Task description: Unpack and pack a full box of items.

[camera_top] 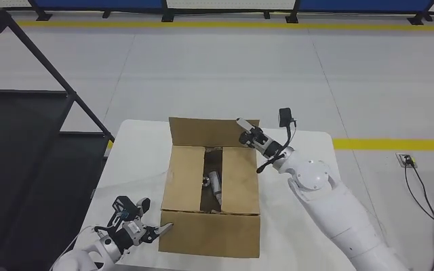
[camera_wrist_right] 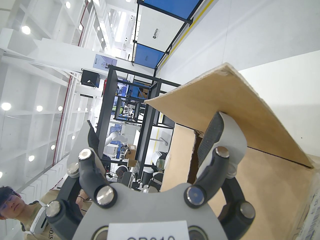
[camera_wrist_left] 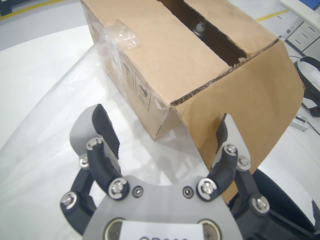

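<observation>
On the white counter (camera_top: 135, 156) sits the corrugated cardboard box (camera_top: 210, 196), its torn-edged top flaps parted by a slit showing a grey-capped can (camera_wrist_left: 200, 27). Left fingers (camera_wrist_left: 105, 128) spread open at its near corner; right fingers (camera_wrist_right: 212, 136), also open, touch the upright far flap.

Bright ceiling lamps (camera_wrist_right: 25, 29) wash the table (camera_wrist_left: 37, 76) white, faint shadow beside the box (camera_wrist_left: 175, 63), wrist views bowed at edges.

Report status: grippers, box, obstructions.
Both open: left gripper at near flap, right gripper at far flap. Box top nearly shut over items. Tape loose.
</observation>
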